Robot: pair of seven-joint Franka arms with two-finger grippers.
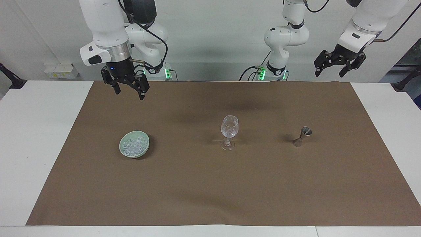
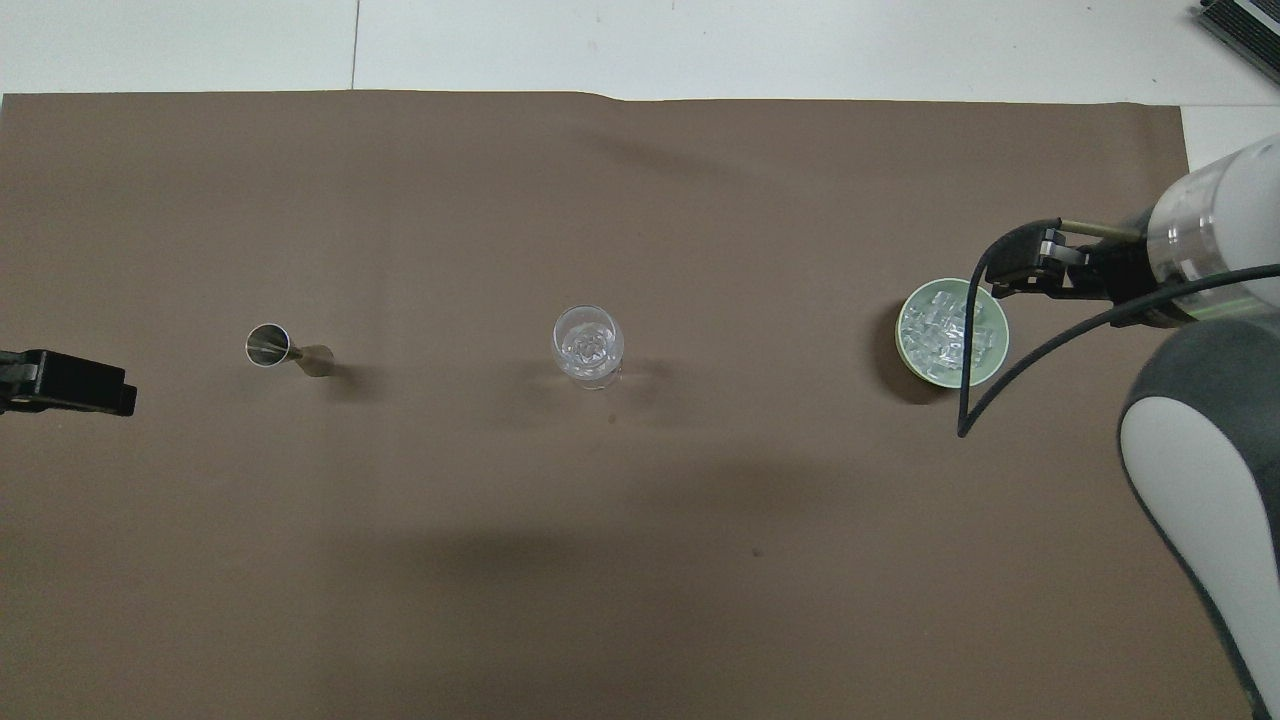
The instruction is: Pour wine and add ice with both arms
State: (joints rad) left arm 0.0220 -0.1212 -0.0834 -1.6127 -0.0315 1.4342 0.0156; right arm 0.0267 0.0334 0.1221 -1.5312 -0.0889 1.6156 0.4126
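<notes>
A stemmed wine glass (image 1: pixel 229 131) (image 2: pixel 588 345) stands upright mid-mat with clear ice chunks in its bowl; any wine in it is too faint to make out. The heap of ice (image 1: pixel 133 145) (image 2: pixel 948 330) fills a pale green bowl (image 1: pixel 145 144) (image 2: pixel 998 345) toward the right arm's end. My right gripper (image 1: pixel 128 92) hangs open and empty, high over the mat by that bowl. A steel jigger (image 1: pixel 303 135) (image 2: pixel 285 348) stands toward the left arm's end. My left gripper (image 1: pixel 338 67) (image 2: pixel 62 381) waits raised over that end, open and empty.
A brown mat (image 1: pixel 210 184) covers most of the white table (image 1: pixel 36 131). The right arm's black cable (image 2: pixel 985 390) dangles over the bowl's edge in the overhead view. Small white boxes (image 1: pixel 61 70) sit at the table's robot-side edge, at the right arm's end.
</notes>
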